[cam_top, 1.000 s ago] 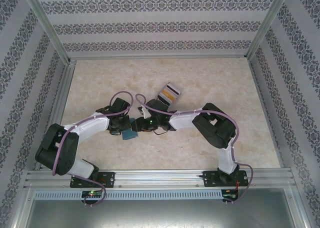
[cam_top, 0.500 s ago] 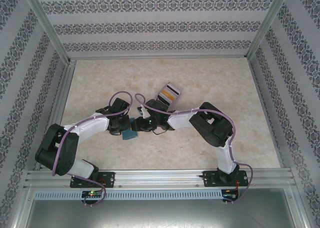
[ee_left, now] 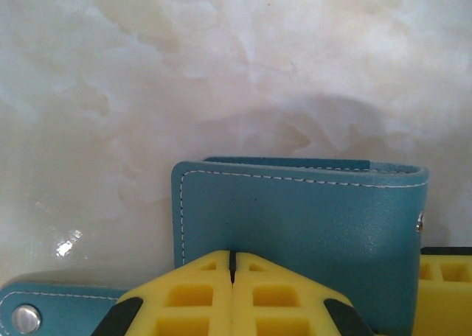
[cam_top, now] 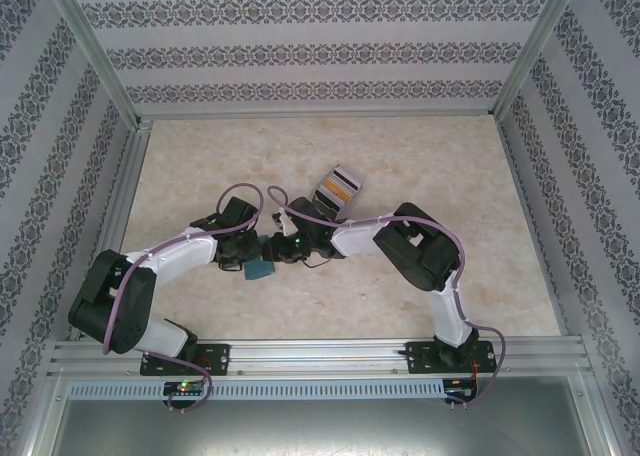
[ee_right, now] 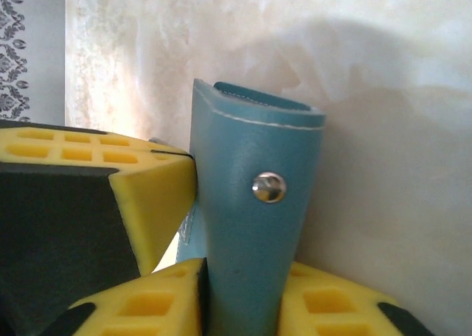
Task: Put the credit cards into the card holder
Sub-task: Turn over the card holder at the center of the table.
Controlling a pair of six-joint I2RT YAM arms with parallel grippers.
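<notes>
My right hand has its yellow pads closed on the wallet, one on each side of its near end, with no gap that I can see. The wallet is folded, and its snap stud faces the wrist camera. My left hand is fully closed, pads face to face just in front of the wallet's teal cover. I cannot tell whether a thin page is nipped in that seam. In the right wrist view one left pad leans against the wallet's side. A loose strap lies at the lower left of the left wrist view. From above, both hands meet at the wallet near the middle of the bench. Just beyond them a box of upright cards sits apart from the wallet, an orange band showing.
</notes>
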